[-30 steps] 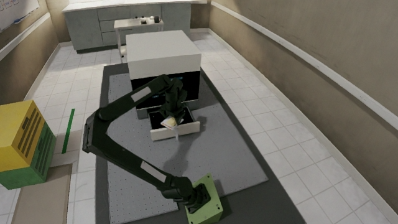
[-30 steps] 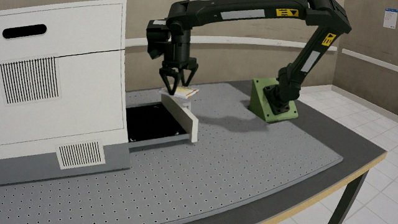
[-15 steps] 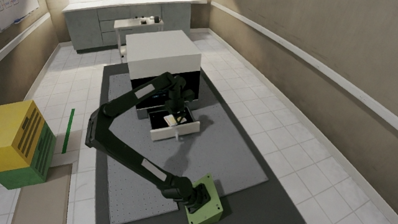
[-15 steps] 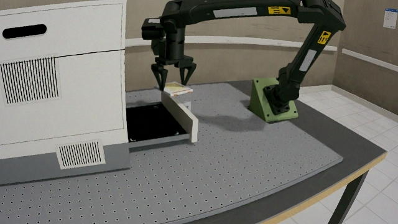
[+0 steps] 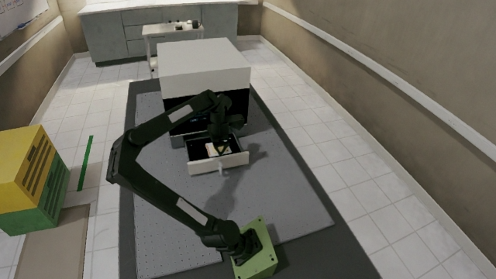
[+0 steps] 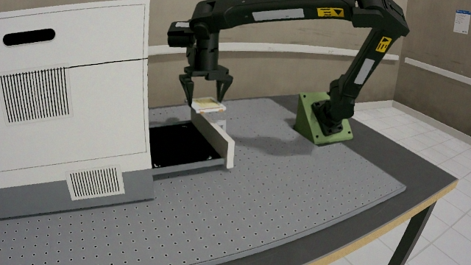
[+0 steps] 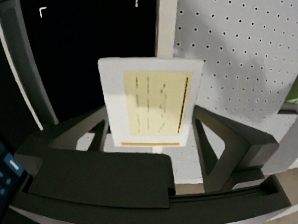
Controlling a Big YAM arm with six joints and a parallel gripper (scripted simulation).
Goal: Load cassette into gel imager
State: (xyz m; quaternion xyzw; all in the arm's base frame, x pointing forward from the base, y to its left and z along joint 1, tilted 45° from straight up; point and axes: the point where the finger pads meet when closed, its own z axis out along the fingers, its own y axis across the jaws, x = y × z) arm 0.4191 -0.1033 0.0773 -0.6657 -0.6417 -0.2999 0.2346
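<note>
The finished cassette (image 5: 213,149) (image 6: 207,104) (image 7: 156,105), a white plate with a yellow window and an orange strip, is held roughly level in the air. My gripper (image 5: 221,151) (image 6: 204,102) (image 7: 150,109) points down and is shut on its two opposite edges. The imager (image 5: 201,58) (image 6: 107,88) stands upright with its drawer pulled out. In the wrist view the cassette is above the drawer's front panel (image 5: 201,167) (image 6: 218,138) (image 7: 166,25), overlapping it. The black glass (image 6: 176,143) (image 7: 90,45) bears white corner marks (image 6: 210,157) (image 7: 42,10); the cassette hides part of the drawer.
The drawer's handle (image 5: 220,167) sticks out from its front panel. The imager's body rises close behind the gripper. The perforated board (image 5: 279,194) (image 6: 280,191) lies under the imager. The arm's green base (image 5: 256,248) (image 6: 307,118) stands on the dark table (image 6: 412,165).
</note>
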